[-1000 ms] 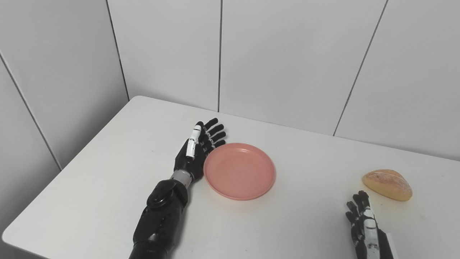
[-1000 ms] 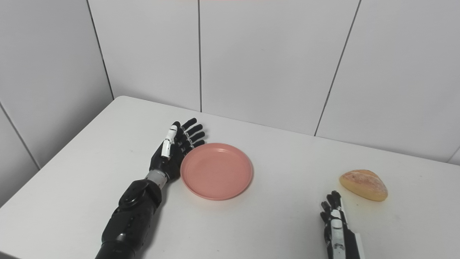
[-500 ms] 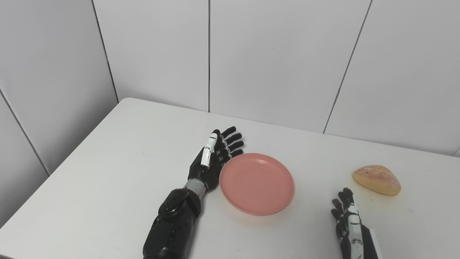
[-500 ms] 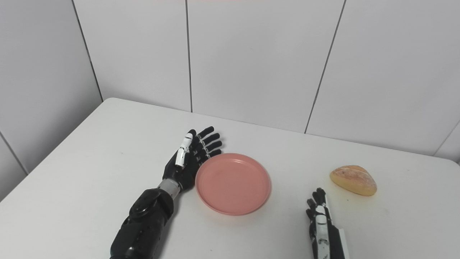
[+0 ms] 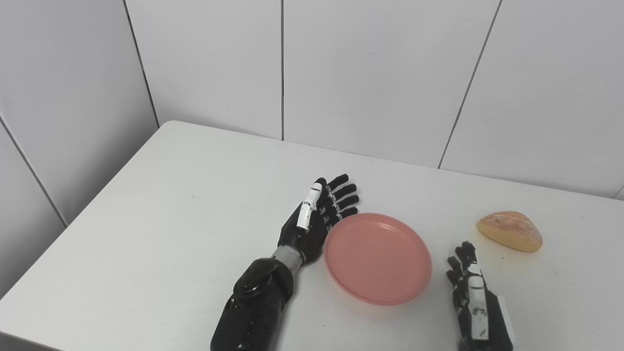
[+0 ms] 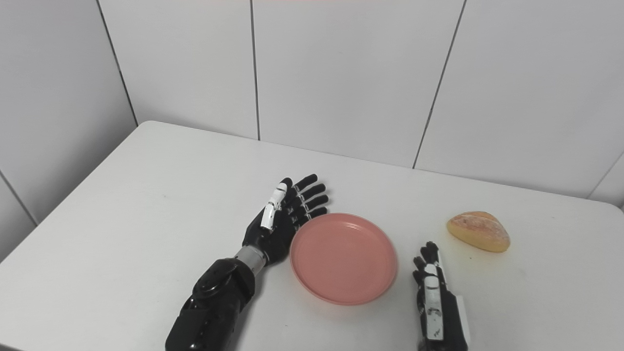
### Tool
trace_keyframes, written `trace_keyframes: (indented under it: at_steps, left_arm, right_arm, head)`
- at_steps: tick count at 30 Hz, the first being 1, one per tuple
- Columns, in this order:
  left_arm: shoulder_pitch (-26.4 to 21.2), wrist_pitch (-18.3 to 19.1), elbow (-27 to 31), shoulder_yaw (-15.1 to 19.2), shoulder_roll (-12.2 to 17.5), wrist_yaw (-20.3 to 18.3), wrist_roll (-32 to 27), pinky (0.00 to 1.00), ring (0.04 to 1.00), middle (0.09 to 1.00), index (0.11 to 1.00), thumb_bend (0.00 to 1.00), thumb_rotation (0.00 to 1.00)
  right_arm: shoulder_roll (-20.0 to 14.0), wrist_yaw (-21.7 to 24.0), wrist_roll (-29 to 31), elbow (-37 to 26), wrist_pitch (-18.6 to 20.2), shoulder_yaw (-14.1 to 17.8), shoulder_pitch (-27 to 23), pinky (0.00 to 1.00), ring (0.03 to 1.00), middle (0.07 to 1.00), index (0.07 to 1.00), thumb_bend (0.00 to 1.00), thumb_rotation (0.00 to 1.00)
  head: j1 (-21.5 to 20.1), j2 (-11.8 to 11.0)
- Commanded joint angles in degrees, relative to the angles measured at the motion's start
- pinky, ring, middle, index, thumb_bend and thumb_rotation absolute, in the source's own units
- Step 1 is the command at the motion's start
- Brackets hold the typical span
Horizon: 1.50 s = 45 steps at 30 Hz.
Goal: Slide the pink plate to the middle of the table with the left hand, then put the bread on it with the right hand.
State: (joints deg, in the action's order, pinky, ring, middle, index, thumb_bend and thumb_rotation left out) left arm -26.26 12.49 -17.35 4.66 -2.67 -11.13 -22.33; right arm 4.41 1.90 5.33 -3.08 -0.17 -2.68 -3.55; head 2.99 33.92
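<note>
While I watch remotely: table [image 5: 161, 195], plate [image 5: 378, 257], bread [image 5: 509, 230].
Plate lies empty mid-table; my left hand [image 5: 317, 222] presses edge-on against its left rim, fingers extended, gripping nothing. Right hand [image 5: 470, 292] rests beside the plate, fingers straight, empty. Bread sits just beyond it.

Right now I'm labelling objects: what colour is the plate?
Pink, a plain salmon shade; the plate shows best in the right eye view.

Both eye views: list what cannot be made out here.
- Right hand: palm faces away, wrist cut by the bottom edge; thumb unseen.
- Left hand: whether its edge touches the pink plate rim is unclear.
- Bread: underside hidden against the table.
</note>
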Motion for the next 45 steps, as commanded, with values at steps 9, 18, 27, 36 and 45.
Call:
trace_keyframes:
  at_steps: [9, 18, 27, 36, 45]
  left_arm:
    - [1.21, 0.4, 2.41, -0.65, -1.37, 1.23, 1.27, 0.85, 0.839, 0.843, 0.835, 0.34, 1.0]
    - [2.25, -0.05, 5.1, -0.45, -1.22, 2.04, 1.87, 0.85, 0.843, 0.852, 0.851, 0.37, 1.0]
    - [2.83, -0.52, 6.08, -0.8, -0.87, 2.37, 2.64, 0.86, 0.859, 0.859, 0.855, 0.37, 1.0]
    - [3.14, -0.9, 4.8, -0.08, -1.1, 2.3, 2.62, 0.87, 0.866, 0.86, 0.853, 0.35, 1.0]
    - [3.31, -1.59, 3.47, 0.17, -1.01, 1.97, 2.52, 0.88, 0.868, 0.86, 0.848, 0.36, 1.0]
  right_arm:
    - [0.97, -0.66, -0.5, -3.34, 0.56, -0.43, -0.5, 0.99, 0.974, 0.986, 0.986, 0.32, 1.0]
    - [1.21, -0.48, -0.6, -2.65, -0.07, -0.51, -0.86, 1.0, 0.977, 0.99, 0.991, 0.31, 1.0]
    - [1.26, -0.82, -1.26, -2.85, 0.11, -0.54, -0.98, 1.0, 0.974, 0.989, 0.989, 0.3, 1.0]
    - [0.42, -3.03, -5.0, -4.84, -0.72, 0.29, -1.88, 0.97, 0.951, 0.97, 0.973, 0.36, 1.0]
    - [-4.51, -5.69, -19.55, -13.89, 4.68, 0.91, -3.71, 0.87, 0.91, 0.924, 0.935, 0.53, 1.0]
  head:
    - [-1.62, 0.71]
    - [-2.8, 0.84]
    - [-4.16, 0.85]
    - [-6.05, 0.78]
    - [-8.06, 0.74]
